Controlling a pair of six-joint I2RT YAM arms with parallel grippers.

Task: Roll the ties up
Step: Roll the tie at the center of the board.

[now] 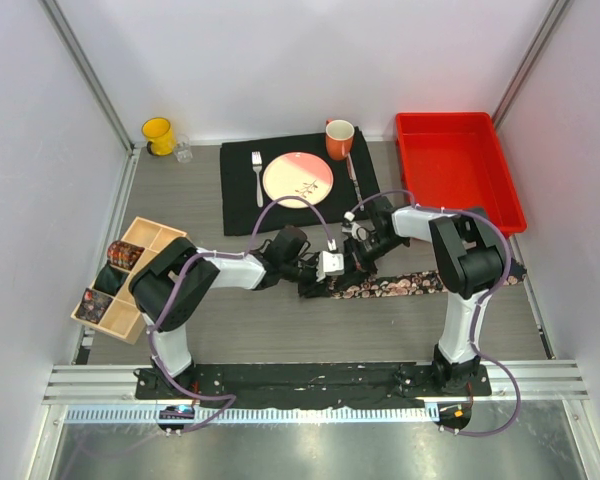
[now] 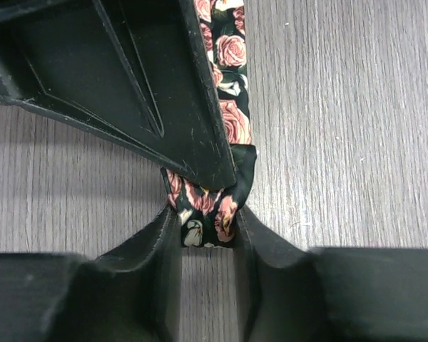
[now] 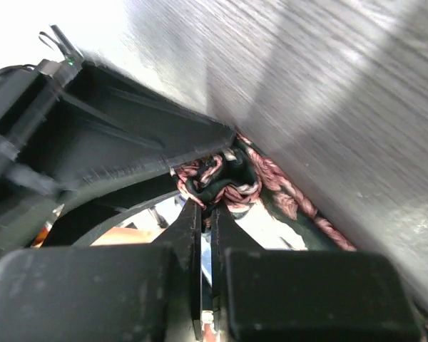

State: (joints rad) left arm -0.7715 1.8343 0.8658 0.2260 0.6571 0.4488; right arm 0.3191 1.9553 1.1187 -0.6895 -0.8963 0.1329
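Two robot arms meet at the middle of the grey table (image 1: 280, 330) over one end of a floral tie (image 1: 420, 283), a black strip printed with pink roses. The strip lies flat on the wood and stretches toward the table's right side. The left gripper (image 2: 207, 215) is opening around the doubled-over end of the tie. One finger is at each edge of the fold, and the cloth fills the narrow gap between them. The right gripper (image 3: 205, 205) comes in from the opposite side with its jaws drawn to a sliver. Its tips are sunk in the same fold and nip the bunched fabric that curls over them, just beside the left gripper's fingers. Only this short end is turned over; the length beyond it lies unrolled on the table, clear of both sets of jaws. Behind the arms a black placemat (image 1: 240, 190) carries a plate (image 1: 298, 178). At the table's left edge a wooden tray (image 1: 160, 238) holds rolled ties (image 1: 120, 254) in its compartments, well apart from the grippers.
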